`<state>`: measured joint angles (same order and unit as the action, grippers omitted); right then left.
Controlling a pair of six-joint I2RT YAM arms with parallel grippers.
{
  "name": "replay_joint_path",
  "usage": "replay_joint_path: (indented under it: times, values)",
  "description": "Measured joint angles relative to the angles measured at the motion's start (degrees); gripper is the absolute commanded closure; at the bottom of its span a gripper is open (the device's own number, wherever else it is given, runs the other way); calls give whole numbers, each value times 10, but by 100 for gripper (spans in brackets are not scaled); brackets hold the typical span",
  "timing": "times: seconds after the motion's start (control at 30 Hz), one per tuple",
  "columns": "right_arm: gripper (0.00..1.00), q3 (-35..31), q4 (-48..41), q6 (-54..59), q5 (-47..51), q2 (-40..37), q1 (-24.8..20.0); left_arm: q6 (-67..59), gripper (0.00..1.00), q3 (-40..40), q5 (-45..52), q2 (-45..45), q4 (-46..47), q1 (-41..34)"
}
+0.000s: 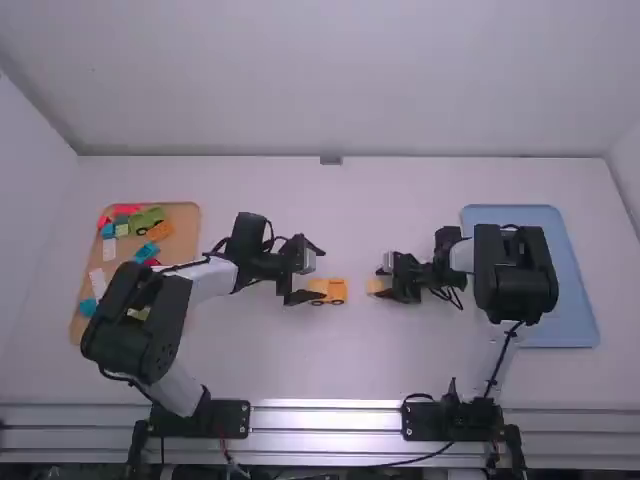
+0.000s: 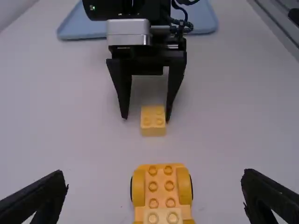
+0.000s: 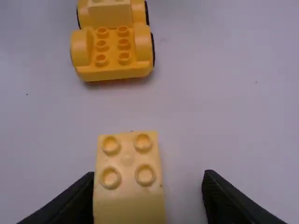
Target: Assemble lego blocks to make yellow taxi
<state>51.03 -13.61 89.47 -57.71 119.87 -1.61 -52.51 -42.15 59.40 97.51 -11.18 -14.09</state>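
The wheeled base (image 3: 112, 67) is orange-yellow, its tyres (image 3: 153, 49) black, the loose block (image 3: 127, 205) paler yellow. White tabletop (image 1: 400, 350); light-blue tray (image 1: 585, 300) near its right edge, tan tray (image 1: 186, 235) near its left.

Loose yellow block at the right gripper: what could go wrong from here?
The yellow block sits off-centre, close to one of the open fingers of the right gripper, so closing may shove or twist it. The wheeled base stands unheld by the spread fingers of the left gripper, so it could roll if bumped.
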Motion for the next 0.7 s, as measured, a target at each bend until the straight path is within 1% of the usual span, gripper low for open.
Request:
replay_joint_path:
  times: [0.13, 0.2, 0.23, 0.3, 0.33, 0.5, 0.67, 0.7]
  values:
    - [66, 0, -3, -8, 0, 0, 10, 2, 1, 0, 0, 0, 6, 0]
    - [74, 0, -2, -9, -1, 0, 19, 2, 1, 0, 0, 0, 13, 0]
    - [74, 0, -2, -9, -1, 0, 19, 2, 1, 0, 0, 0, 13, 0]
    - [88, 0, -2, -9, -2, 0, 27, 2, 1, 0, 0, 0, 18, 0]
    - [91, 0, -2, -9, -2, 0, 29, 2, 1, 1, -1, 0, 17, 0]
    - [92, 3, -37, -9, -5, 0, 28, 2, 1, 13, -21, 10, -9, 0]
    - [91, 39, -152, 16, -26, 0, 25, 4, 1, 42, -30, 66, -90, 0]
    - [85, 60, -201, 36, -34, 0, 23, 4, 1, 49, -30, 87, -110, 0]
